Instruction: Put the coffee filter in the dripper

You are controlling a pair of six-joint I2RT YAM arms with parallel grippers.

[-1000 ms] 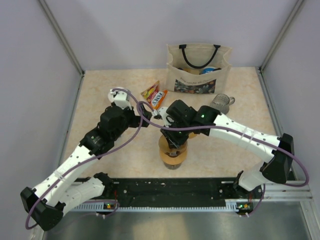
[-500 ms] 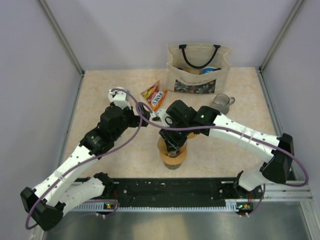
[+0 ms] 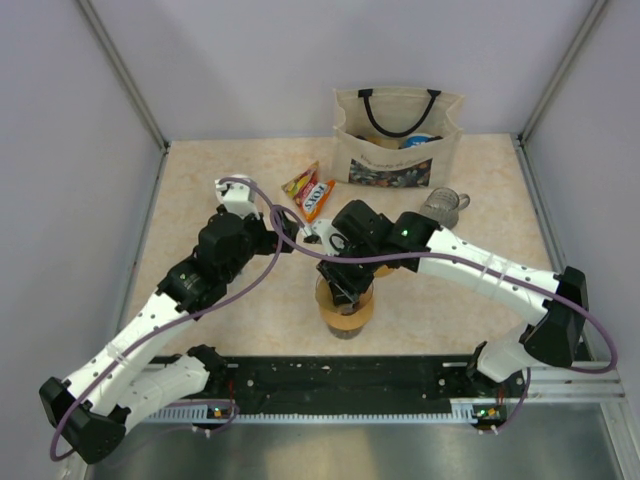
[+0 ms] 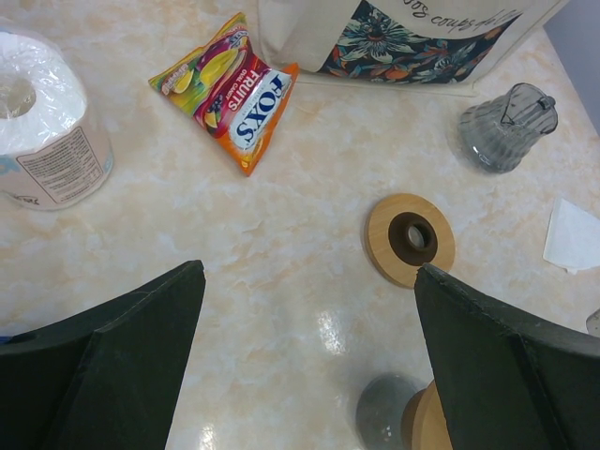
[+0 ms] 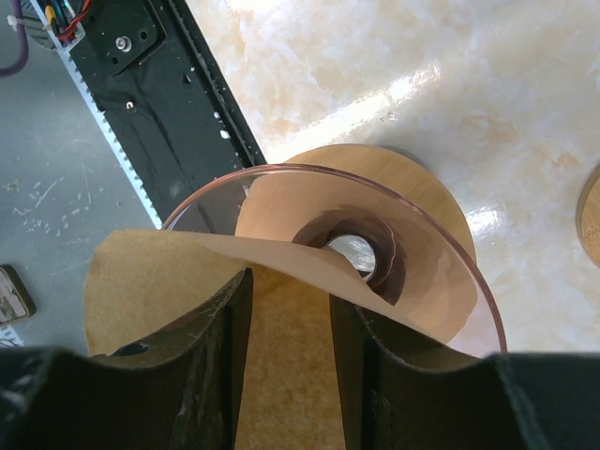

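The dripper point(image 3: 346, 310), a clear glass cone in a wooden collar, stands near the table's front middle. My right gripper point(image 3: 346, 284) is directly over it, opening around the brown paper coffee filter point(image 5: 281, 366). In the right wrist view the filter's edge curls over the dripper's rim point(image 5: 427, 239) and reaches into the cone, whose centre hole point(image 5: 354, 248) still shows. My left gripper point(image 4: 309, 356) is open and empty, hovering above the table just left of the dripper, whose wooden edge point(image 4: 427, 422) shows at that view's bottom.
A tote bag point(image 3: 397, 135) stands at the back. A candy packet lies in front of it. A glass pitcher point(image 3: 443, 207) is to the right. A paper roll point(image 4: 47, 122), a wooden ring point(image 4: 410, 239) and a white paper point(image 4: 574, 234) lie around.
My right gripper has opened a little over the dripper with the filter. My left arm has stayed still.
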